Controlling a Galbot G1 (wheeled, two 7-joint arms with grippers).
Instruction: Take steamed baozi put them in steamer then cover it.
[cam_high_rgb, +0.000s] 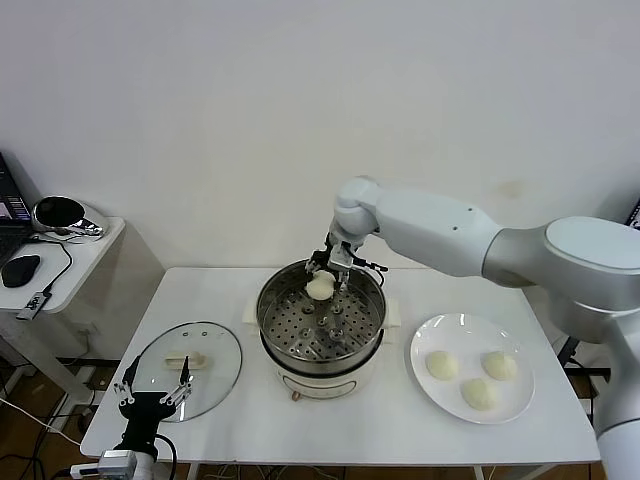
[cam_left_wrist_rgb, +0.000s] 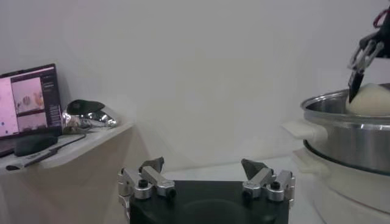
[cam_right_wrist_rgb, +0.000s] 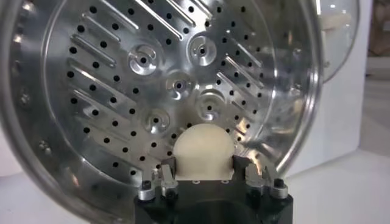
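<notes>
Steel steamer (cam_high_rgb: 320, 325), mid-table, is the target: the right gripper (cam_high_rgb: 330, 268), clenched on one bun (cam_high_rgb: 320, 288) above its far rim, should release it now; the left gripper (cam_high_rgb: 152, 394) waits open by the front-left corner

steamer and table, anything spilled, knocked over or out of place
Nothing stands out. The steamer sits upright on its base, the cover lies flat on the table at its left, three baozi sit on the plate, and the right pincer holds a fourth over the basket.
</notes>
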